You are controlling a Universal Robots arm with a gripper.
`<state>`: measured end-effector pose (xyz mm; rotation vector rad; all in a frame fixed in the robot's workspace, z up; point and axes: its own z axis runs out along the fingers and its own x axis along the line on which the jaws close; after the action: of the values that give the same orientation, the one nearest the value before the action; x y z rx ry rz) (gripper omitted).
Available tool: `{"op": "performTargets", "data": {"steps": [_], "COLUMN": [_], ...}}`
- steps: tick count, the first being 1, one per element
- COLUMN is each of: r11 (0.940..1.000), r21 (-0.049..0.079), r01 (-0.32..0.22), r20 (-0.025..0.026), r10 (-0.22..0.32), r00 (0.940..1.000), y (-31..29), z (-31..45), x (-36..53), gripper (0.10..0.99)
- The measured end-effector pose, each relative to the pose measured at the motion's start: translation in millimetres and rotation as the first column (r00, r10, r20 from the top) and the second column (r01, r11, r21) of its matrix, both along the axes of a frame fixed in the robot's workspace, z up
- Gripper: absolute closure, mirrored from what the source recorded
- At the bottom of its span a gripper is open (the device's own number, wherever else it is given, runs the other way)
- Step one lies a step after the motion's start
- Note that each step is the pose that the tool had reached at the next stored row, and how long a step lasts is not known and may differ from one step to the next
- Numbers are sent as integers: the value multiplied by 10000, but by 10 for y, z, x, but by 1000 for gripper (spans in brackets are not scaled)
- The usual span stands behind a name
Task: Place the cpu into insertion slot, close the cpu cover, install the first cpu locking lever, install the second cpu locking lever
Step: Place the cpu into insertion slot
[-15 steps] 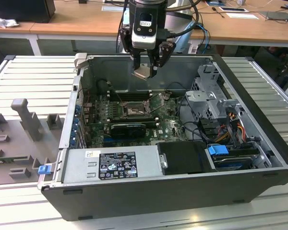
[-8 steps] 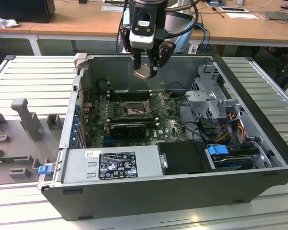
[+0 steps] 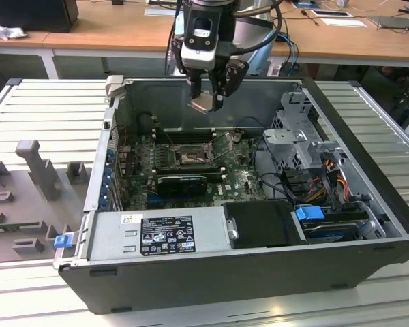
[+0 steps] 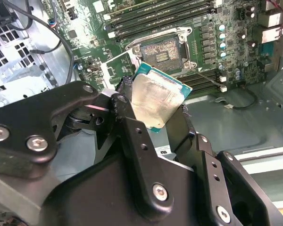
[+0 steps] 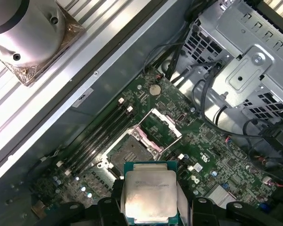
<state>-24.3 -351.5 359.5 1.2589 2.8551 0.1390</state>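
Note:
My gripper (image 3: 206, 101) hangs above the open computer case (image 3: 211, 272), shut on the cpu (image 3: 204, 103), a flat square chip with a pale metal top. In the second wrist view the cpu (image 4: 155, 99) (image 5: 150, 195) sits tilted between the black fingers (image 4: 125, 101), high over the motherboard. The insertion slot (image 5: 129, 150) (image 4: 162, 49) lies open and empty below, near the memory sticks. The cpu cover (image 5: 167, 123), a thin metal frame, stands swung up beside the slot. A thin wire lever (image 4: 208, 78) lies next to the slot.
The case walls surround the board. A grey power supply (image 3: 163, 235) lies along the near side and a metal drive cage (image 3: 293, 136) with cables at the exterior view's right. Memory sticks (image 3: 184, 135) run behind the slot. Grey fixtures (image 3: 37, 163) stand outside the case at the left.

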Motion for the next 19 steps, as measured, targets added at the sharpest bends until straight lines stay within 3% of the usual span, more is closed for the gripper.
{"op": "performTargets", "data": {"steps": [7, 19], "r11": [9940, 9777], "r21": [-1, -1], "r01": [1097, 2100], "r20": [0, 0], "r10": [-1097, -2100], "r00": [9940, 9777], "y": [0, 0], "z": [-3, -5], "x": [0, 0], "gripper": [557, 557]}}
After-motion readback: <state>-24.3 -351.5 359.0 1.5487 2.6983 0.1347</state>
